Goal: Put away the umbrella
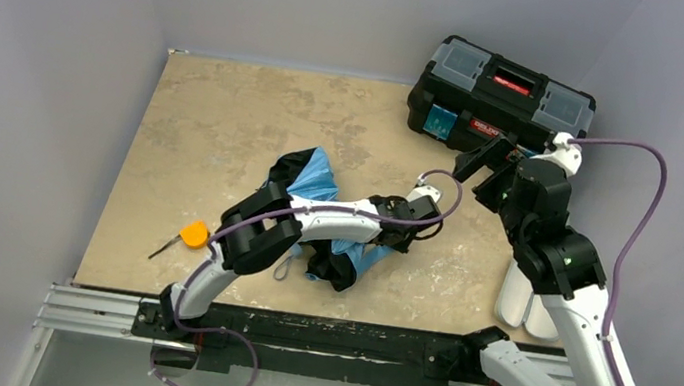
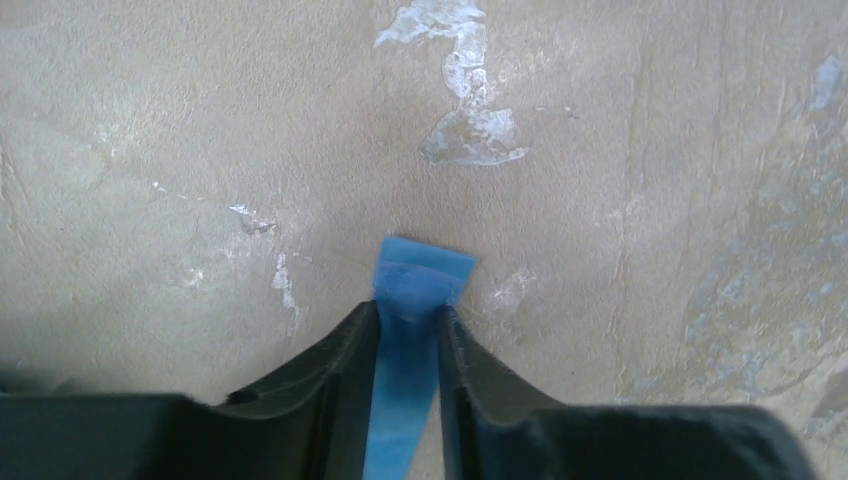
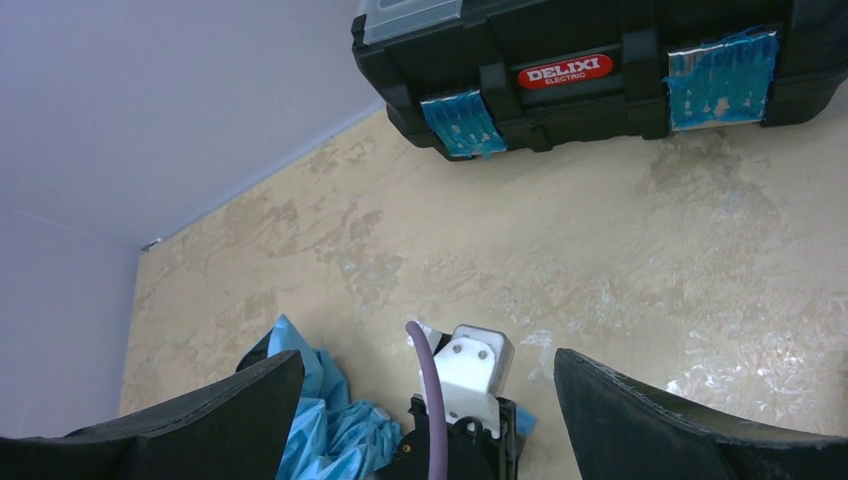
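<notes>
1. Pinching a narrow light blue fabric strip (image 2: 421, 283) between its two black fingers, the left hand (image 2: 410, 315) sits low over the mottled beige surface (image 1: 216, 125). The tip of the strip pokes out just past the fingertips.
2. The compact folding umbrella (image 1: 315, 177), with its light blue and black fabric canopy, lies crumpled near the middle of the surface. The left arm stretches across it, and its right end reaches the left hand.
3. The strip is the same blue as the canopy.
4. The right hand (image 3: 430, 360) hangs above the surface with its fingers spread wide and nothing between them. It is over the far right part, between the umbrella and the black plastic toolbox (image 1: 498, 99) in the far right corner.
5. A small orange tape measure (image 1: 195, 233) rests near the front left edge, apart from the umbrella.
6. A grey-beige oblong case (image 1: 517, 296) lies at the right edge, beside the right arm.
</notes>
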Controlling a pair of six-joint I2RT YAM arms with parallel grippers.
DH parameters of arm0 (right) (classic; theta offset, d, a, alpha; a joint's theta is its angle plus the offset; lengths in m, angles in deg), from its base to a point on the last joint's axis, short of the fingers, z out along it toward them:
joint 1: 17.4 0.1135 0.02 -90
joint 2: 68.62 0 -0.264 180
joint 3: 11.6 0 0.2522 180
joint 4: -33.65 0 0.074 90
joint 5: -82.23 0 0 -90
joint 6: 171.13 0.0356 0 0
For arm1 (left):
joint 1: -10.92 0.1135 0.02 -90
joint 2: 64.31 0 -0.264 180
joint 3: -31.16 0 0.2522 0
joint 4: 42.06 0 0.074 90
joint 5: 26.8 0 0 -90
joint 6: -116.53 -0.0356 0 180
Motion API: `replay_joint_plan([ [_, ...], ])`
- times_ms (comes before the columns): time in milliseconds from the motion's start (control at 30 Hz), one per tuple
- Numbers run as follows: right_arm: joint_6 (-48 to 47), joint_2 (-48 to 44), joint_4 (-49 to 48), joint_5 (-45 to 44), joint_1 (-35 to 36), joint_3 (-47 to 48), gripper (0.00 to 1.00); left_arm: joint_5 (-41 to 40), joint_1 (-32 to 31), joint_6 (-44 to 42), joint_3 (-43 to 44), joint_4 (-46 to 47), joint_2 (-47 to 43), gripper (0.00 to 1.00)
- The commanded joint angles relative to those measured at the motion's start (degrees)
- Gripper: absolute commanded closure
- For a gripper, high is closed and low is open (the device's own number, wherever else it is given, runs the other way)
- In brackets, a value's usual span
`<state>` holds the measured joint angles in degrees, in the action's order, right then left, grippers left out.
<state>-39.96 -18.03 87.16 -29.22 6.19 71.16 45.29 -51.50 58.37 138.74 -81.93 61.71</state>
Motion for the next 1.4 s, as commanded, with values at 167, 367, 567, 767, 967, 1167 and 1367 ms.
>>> replay_joint_plan([
  [167, 0.9, -1.3, 0.3, 0.0, -0.1, -0.3, 0.01, -1.3, -0.8, 1.4, -1.9, -8.2, 7.3, 1.0],
  [367, 0.3, -1.8, -0.5, 0.2, -0.1, 0.3, 0.01, -2.0, -0.9, 4.5, -3.3, -11.4, -2.3, 1.0],
  [567, -1.4, -3.6, -2.9, 2.7, -0.1, -1.6, 0.01, -5.9, -0.9, 10.7, -5.1, -16.3, -17.2, 1.0],
  [767, -3.3, -5.4, -5.7, 9.4, -0.1, -4.1, 0.01, -9.4, -0.8, 17.5, -3.8, -22.8, -26.3, 1.0],
  [967, -6.3, -8.6, -13.8, 25.7, -0.2, -11.6, 0.02, -15.7, -0.7, 22.7, 0.2, -31.3, -32.2, 1.0],
  [1167, -6.8, -8.6, -27.9, 47.8, -0.2, -20.3, 0.05, -18.1, 0.0, 24.7, 2.9, -35.6, -36.6, 1.0],
  [1367, -7.4, -6.2, -41.5, 61.9, -0.2, -25.9, 0.08, -19.0, 0.6, 24.8, 5.9, -39.5, -39.3, 1.0],
])
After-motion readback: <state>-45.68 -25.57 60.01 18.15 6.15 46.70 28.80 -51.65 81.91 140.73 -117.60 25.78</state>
